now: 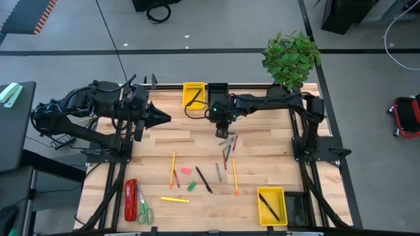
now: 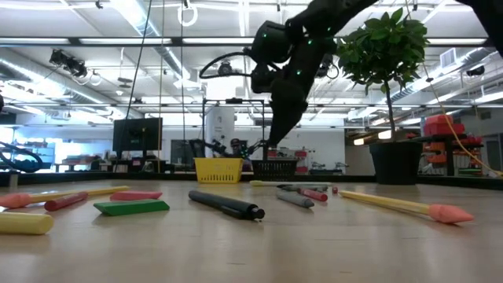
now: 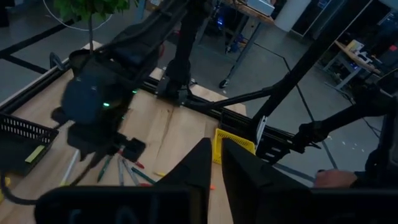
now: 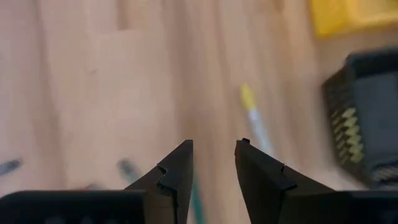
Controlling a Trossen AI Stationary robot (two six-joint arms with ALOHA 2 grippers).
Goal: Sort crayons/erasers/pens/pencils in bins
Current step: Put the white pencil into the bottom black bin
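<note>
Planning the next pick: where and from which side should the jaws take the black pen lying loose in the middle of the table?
Probably from straight above, at mid-shaft of the black pen, jaws closing across its width. It lies flat and diagonal, so the wrist should turn to match. The green eraser sits near its left; the middle stays freest.

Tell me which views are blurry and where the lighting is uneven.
Right wrist view: table, white stick and black bin are smeared, while the right end effector is sharp. Left wrist view: dim, left end effector in shadow. Low view: bright ceiling lights, near eraser soft. High view: even.
</note>
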